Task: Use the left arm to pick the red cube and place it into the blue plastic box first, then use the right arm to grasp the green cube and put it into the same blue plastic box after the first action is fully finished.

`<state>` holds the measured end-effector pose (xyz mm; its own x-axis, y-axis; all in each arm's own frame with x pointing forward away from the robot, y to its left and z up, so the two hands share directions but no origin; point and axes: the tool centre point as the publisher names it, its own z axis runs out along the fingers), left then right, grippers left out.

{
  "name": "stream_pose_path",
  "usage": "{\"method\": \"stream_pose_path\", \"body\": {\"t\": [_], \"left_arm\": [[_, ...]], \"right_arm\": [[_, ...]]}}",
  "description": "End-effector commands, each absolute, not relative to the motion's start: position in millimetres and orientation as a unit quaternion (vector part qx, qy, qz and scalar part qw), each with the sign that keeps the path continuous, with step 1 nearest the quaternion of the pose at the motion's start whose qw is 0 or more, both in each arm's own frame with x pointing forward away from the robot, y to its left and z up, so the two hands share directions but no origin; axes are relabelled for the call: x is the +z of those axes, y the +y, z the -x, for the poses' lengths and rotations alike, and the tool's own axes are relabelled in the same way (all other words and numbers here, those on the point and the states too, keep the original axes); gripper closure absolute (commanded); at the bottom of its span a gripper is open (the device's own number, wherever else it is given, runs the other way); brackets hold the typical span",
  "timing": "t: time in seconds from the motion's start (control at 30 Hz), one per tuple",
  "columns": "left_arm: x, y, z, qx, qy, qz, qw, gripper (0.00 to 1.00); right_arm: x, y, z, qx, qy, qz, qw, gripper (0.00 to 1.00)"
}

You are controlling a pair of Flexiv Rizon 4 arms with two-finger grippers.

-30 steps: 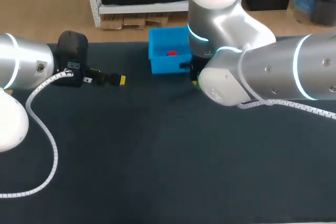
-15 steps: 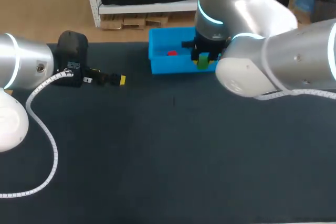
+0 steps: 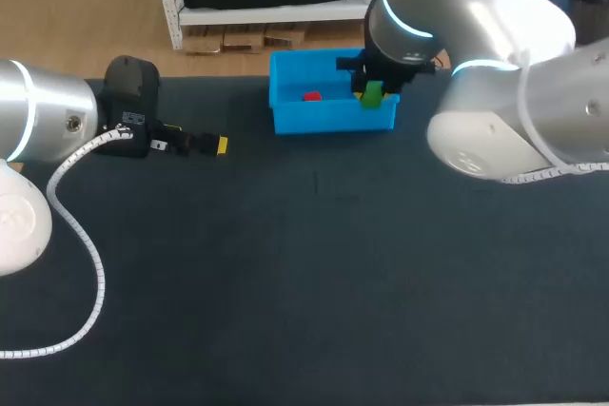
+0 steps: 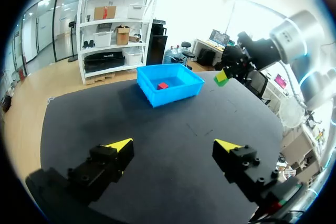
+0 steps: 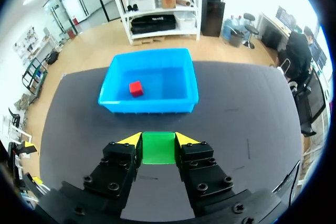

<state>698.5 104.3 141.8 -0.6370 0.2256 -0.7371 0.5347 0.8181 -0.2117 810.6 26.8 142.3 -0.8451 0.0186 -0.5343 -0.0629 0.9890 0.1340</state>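
K: Right side status?
Me: The right gripper (image 5: 158, 140) is clamped on the green cube (image 5: 158, 148), with both yellow-tipped fingers flat against its sides. The cube is off the table (image 3: 285, 282), held in the air.
K: Where is it relative to the box?
Me: The blue plastic box (image 5: 149, 106) sits ahead of the fingers in my right wrist view. In the head view the cube overlaps the box's right end. I can't tell if it's squarely over the inside.
K: Red one?
Me: The red cube (image 5: 136, 88) lies on the box floor, nearer the left end in the head view, apart from the walls.
K: Left arm?
Me: The left gripper (image 4: 173, 144) has its fingers spread wide with nothing between them. It's over the table on my left, well apart from the box and pointing toward it.
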Motion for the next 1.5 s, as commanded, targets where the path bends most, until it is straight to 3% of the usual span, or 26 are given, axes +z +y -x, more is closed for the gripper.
{"method": "stream_pose_path", "body": {"t": [0.03,0.63,1.5], "left_arm": [[140,107,-699,-0.216,0.877,-0.218,0.37,0.0],[140,107,-699,-0.216,0.877,-0.218,0.37,0.0],[140,107,-699,-0.216,0.877,-0.218,0.37,0.0]], "right_arm": [[144,34,-815,0.071,0.939,0.008,0.336,1.0],[134,46,-844,0.069,0.934,0.014,0.349,1.0],[92,49,-948,0.045,0.938,0.026,0.342,1.0]]}}
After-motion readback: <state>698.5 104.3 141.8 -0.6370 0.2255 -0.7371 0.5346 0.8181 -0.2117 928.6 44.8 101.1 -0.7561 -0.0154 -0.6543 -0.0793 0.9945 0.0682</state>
